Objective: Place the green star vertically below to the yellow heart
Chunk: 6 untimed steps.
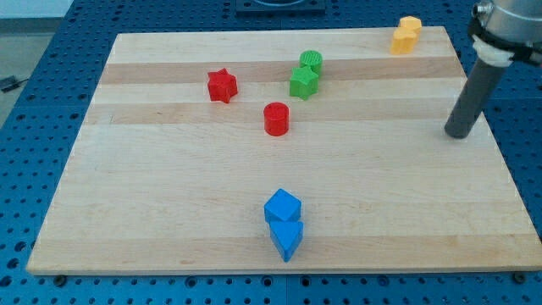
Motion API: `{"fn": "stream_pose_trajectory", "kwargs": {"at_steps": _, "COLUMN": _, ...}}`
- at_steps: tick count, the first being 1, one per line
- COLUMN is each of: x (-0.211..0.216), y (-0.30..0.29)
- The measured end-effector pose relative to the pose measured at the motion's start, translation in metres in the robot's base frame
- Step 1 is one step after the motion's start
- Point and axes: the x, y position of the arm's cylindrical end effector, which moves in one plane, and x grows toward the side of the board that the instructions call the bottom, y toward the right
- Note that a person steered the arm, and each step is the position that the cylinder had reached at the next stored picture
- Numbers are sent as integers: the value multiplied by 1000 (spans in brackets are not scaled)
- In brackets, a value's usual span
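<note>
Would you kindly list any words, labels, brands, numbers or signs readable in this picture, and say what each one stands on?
None: no text is readable anywhere.
The pale wooden board, the coloured blocks, including the green star-shaped block and the yellow heart-shaped block, and the dark rod ending in my tip show no markings.

A red star [222, 85], a red cylinder [276, 119], a green cylinder [311, 61] and two touching blue blocks [283, 223], perhaps a cube and a wedge, sit on the wooden board [152, 212].

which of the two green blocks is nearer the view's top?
The green cylinder, touching the green star just below it. My tip is far off at the view's right.
</note>
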Motion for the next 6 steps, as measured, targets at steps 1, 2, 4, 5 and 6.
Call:
{"fn": "stream_pose_trajectory", "kwargs": {"at_steps": 1, "x": -12, "y": -40}}
{"fn": "stream_pose_trajectory", "kwargs": {"at_steps": 2, "x": -31, "y": -99}}
{"fn": "stream_pose_trajectory", "kwargs": {"at_steps": 4, "x": -39, "y": -204}}
{"fn": "stream_pose_trajectory", "kwargs": {"at_steps": 5, "x": -52, "y": -243}}
{"fn": "stream_pose_trajectory", "kwargs": {"at_steps": 6, "x": -70, "y": -256}}
